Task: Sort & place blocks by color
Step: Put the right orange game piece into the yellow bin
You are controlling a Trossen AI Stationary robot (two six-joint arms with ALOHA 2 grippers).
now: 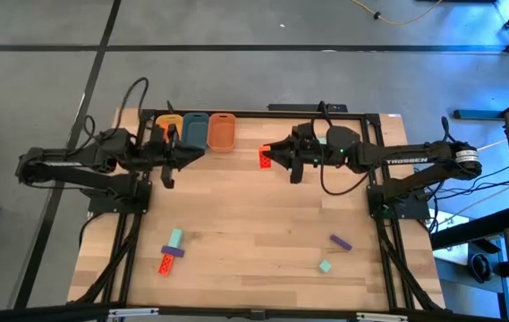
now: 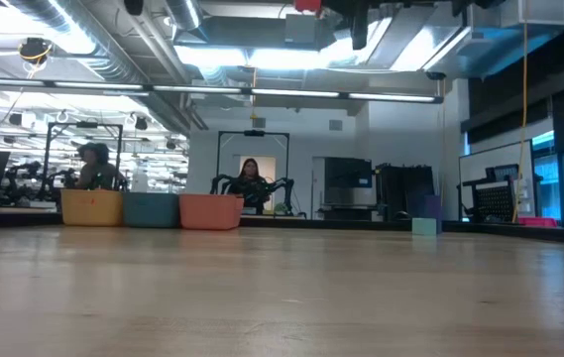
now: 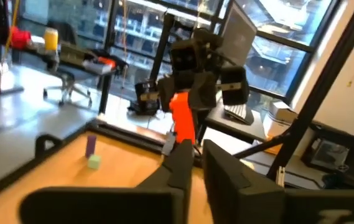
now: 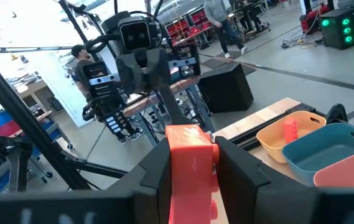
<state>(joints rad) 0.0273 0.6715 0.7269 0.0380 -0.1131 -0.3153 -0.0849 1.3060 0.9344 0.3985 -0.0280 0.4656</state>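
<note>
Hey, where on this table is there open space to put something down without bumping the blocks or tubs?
The widest bare patch is mid-table, between the teal, purple and red cluster and the purple bar with its teal cube. It is crowded along the far edge: three tubs, the left gripper, and the right gripper holding a red block.

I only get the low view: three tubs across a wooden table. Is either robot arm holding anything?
Observer: Yes. The right gripper is shut on an orange-red block, held up off the table.
Operator: Anything in the tubs?
Observer: The yellow tub holds a second orange-red piece.
Operator: What's left to sort?
Observer: A mint-teal bar, purple block and orange-red bar lie clustered on the left arm's side. A purple bar and mint cube lie on the right arm's side.
</note>
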